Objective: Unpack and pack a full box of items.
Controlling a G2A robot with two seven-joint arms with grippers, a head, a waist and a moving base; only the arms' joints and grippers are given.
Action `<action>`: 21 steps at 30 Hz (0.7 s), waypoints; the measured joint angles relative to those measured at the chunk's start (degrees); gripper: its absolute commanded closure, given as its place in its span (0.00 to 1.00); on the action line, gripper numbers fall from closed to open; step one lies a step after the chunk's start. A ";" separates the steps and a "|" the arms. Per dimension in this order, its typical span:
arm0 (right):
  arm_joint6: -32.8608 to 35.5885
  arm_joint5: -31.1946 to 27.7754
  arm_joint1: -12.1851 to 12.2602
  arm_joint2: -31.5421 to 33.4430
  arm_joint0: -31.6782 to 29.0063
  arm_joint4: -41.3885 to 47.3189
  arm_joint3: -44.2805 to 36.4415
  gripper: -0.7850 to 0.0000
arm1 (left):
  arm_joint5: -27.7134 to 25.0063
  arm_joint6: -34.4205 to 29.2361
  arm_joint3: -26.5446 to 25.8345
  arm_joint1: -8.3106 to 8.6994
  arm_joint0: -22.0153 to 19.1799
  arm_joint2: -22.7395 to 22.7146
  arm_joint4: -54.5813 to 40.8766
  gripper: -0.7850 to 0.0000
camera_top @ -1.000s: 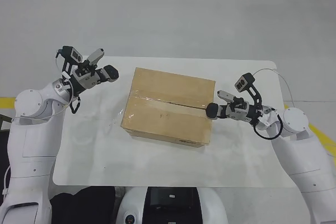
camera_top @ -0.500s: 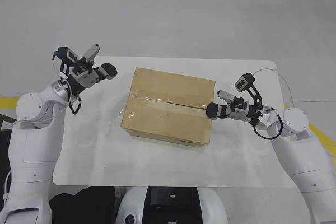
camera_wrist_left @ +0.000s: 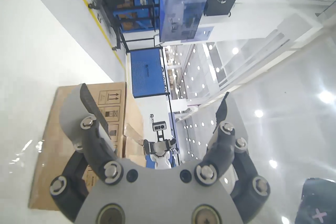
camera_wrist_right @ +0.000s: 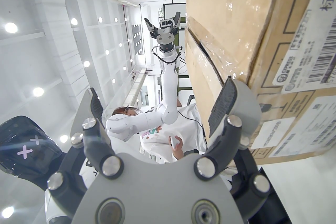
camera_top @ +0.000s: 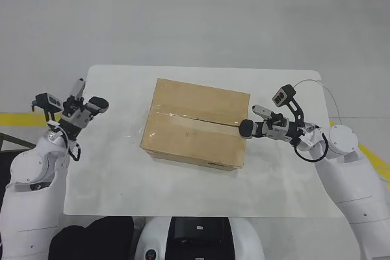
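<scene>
The box (camera_top: 196, 123) lies shut in the middle of the table (camera_top: 279, 188). Clear tape (camera_top: 194, 117) runs along its seam.

The main risk, as I judge it, is that the box slides instead of opening. The right gripper (camera_top: 246, 128) is at the box's right end in the top view. Nothing braces the far end, because the left gripper (camera_top: 90, 92) is well apart, out over the table's left edge. A push at the seam from the right could therefore shove the whole box leftward across the smooth top. The tape looks glossy and wrinkled, so a finger could also skid along it without breaking it. It might also catch a flap edge and tear the cardboard. A heavy, full box would resist sliding, but the fingers would then take more strain.

In the right wrist view the right gripper (camera_wrist_right: 157, 104) has its jaws spread wide and holds nothing. The box (camera_wrist_right: 236, 12) takes up the right side of that frame. The edge where its top meets its labelled end runs just by one fingertip (camera_wrist_right: 223, 107). I cannot tell whether they touch. The other finger stands in free air above the top face, so the box is beside the jaws, not between them.

In the left wrist view the left gripper (camera_wrist_left: 155, 96) is also spread wide and empty. The box (camera_wrist_left: 47, 135) lies behind one finger at lower left, and nothing lies between the jaws.
</scene>
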 measured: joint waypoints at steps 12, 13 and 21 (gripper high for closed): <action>0.00 0.00 0.00 0.00 0.00 0.00 0.00 0.00 | 3.07 2.31 -0.84 1.55 4.41 -9.13 15.07 0.00; 0.00 0.00 0.00 0.00 0.00 0.00 0.00 0.00 | 3.52 1.99 -0.97 1.68 4.70 -9.69 16.12 0.00; 0.00 0.00 0.00 0.00 0.00 0.00 0.00 0.00 | 5.73 0.23 -1.46 2.22 5.72 -11.38 20.73 0.00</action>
